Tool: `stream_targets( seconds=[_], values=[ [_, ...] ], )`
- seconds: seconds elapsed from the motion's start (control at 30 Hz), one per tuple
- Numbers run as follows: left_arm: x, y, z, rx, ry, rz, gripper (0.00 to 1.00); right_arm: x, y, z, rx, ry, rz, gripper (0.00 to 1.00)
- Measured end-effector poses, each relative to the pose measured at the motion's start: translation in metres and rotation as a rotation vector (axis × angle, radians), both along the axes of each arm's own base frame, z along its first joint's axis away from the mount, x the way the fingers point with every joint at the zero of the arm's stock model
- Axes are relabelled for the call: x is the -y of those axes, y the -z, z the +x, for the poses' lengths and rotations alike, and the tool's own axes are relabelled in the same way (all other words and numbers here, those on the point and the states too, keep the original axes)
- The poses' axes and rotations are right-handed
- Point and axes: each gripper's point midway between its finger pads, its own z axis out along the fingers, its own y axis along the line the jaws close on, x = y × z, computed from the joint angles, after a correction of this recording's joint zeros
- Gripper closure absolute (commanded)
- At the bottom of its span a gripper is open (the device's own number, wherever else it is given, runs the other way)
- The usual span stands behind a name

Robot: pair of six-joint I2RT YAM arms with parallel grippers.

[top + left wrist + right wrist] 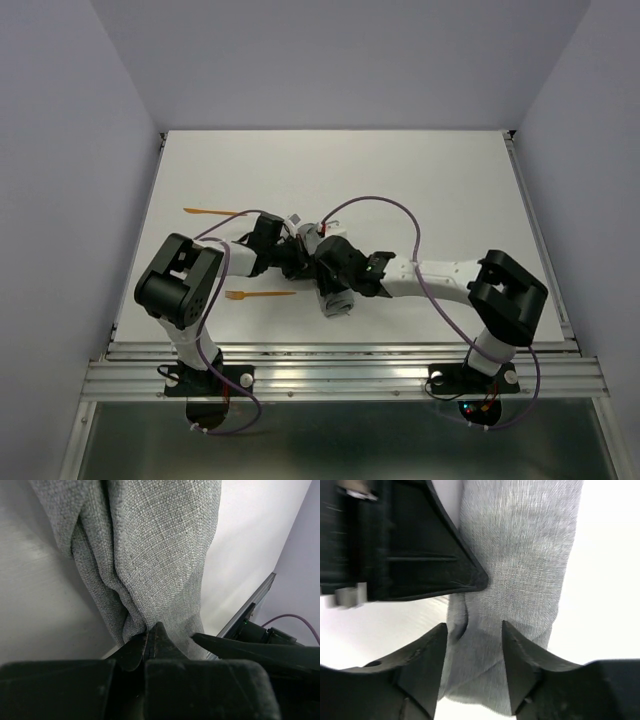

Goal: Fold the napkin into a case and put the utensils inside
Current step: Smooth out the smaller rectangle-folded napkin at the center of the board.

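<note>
Grips a bunched fold of the napkin (160,555) with the left tool (152,632), jaws pressed fully together. Straddles the same cloth with the right tool (472,630) — jaws well apart, clasping nothing. Lies folded narrow at mid-bench (400,180), between both arms. Just left of it, the orange fork (260,295); farther back, well apart — a second orange utensil (215,212).

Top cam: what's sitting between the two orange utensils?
The left arm crosses between them in the top view; the far utensil lies beyond it, the near utensil on the base side.
</note>
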Motion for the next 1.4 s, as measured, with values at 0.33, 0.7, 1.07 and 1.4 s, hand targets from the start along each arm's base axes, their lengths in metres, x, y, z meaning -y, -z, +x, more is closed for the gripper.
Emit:
stream_targets(
  seconds=[0.33, 0.7, 1.07, 1.4],
  values=[
    [-0.001, 0.0, 0.0, 0.021, 0.03, 0.01, 1.0, 0.015, -0.064, -0.001, 0.088, 0.055, 0.136, 0.96],
    [-0.001, 0.0, -0.001, 0.025, 0.035, 0.01, 1.0, 0.011, -0.013, -0.02, -0.046, -0.038, 0.056, 0.99],
    [-0.003, -0.005, -0.002, 0.024, 0.04, 0.029, 1.0, -0.001, 0.018, -0.028, -0.114, -0.09, 0.051, 0.99],
    [-0.004, -0.025, 0.0, 0.071, 0.049, 0.031, 1.0, -0.004, 0.018, -0.027, -0.119, -0.072, 0.073, 0.99]
  ],
)
